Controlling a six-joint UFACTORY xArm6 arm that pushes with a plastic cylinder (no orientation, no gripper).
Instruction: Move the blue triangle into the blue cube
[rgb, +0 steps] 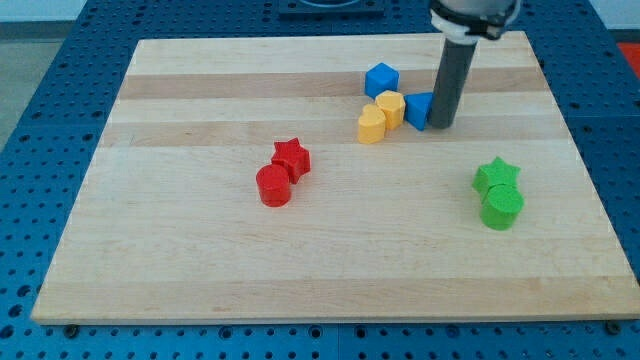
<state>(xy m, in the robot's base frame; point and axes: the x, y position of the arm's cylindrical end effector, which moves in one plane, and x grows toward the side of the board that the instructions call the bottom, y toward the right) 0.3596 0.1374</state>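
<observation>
The blue cube (381, 79) sits near the view's top, right of centre. The blue triangle (417, 110) lies below and to the right of it, partly hidden by my rod. My tip (441, 126) rests against the triangle's right side. Two yellow blocks, a hexagon-like one (391, 107) and a heart-like one (372, 125), touch the triangle's left side and lie between it and the area below the cube.
A red star (292, 157) and a red cylinder (273, 186) sit together left of centre. A green star (496, 176) and a green cylinder (502, 207) sit together at the right. The wooden board (200, 260) lies on a blue perforated table.
</observation>
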